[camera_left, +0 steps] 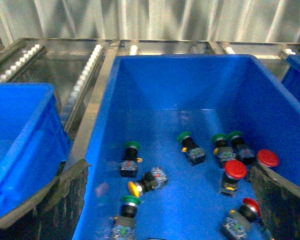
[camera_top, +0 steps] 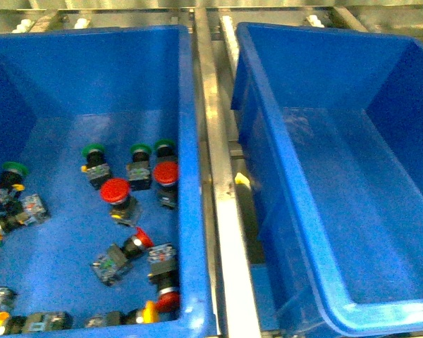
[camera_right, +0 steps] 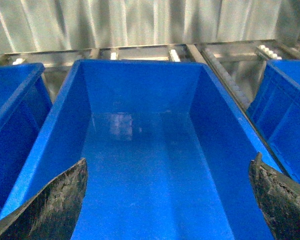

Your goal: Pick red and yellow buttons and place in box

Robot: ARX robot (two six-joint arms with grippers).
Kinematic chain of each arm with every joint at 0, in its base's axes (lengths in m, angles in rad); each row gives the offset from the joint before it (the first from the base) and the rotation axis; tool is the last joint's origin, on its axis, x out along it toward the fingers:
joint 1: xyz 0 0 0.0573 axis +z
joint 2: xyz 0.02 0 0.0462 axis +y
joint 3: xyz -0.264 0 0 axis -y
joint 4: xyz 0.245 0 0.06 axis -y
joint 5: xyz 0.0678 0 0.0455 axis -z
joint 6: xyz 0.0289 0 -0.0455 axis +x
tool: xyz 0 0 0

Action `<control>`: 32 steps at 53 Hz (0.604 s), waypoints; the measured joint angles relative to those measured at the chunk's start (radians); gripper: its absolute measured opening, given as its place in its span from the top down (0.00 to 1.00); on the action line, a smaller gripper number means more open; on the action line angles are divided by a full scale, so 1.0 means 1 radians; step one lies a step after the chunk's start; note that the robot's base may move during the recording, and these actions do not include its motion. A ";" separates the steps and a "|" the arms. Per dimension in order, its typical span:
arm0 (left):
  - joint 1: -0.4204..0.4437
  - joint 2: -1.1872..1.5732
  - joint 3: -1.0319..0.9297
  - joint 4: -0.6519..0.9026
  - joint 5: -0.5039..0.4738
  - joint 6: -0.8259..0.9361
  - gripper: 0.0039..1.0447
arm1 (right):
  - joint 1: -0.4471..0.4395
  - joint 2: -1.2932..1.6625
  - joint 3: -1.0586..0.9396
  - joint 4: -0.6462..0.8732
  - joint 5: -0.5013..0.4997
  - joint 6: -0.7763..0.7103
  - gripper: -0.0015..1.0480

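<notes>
Left pincer (camera_left: 167, 165): fingers wide apart, nothing btwn them, hanging over the left bin (camera_left: 190, 85) that holds the loose parts. Right pincer (camera_right: 168, 160): also spread wide and empty, above the box (camera_right: 140, 90). The box sits right of the left bin, w/ a metal rail (camera_top: 222, 211) btwn the two.

No buttons show inside the box, so I'd judge the job at its start: first pick not yet made.

Targets, all in the left bin:
- Red buttons (camera_top: 115, 190): several, mid-floor and along the right wall.
- Yellow buttons (camera_left: 135, 189): nearer, mostly toward the left.
- Green buttons (camera_top: 94, 150): just beside the far reds; leave those.

Next move prob. needs the left pincer lowered onto one red cap, clear of its neighbours. The button then goes right, over the rail.

Writing: small marks on the contact blocks, too blurred to read. No brand visible.
</notes>
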 joint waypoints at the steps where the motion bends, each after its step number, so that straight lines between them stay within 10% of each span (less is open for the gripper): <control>1: 0.000 0.000 0.000 0.000 0.001 0.000 0.07 | 0.000 -0.001 0.000 0.000 0.003 0.000 0.07; 32: 0.001 0.000 0.000 0.000 0.001 0.000 0.07 | 0.000 -0.001 0.000 -0.001 0.004 0.000 0.07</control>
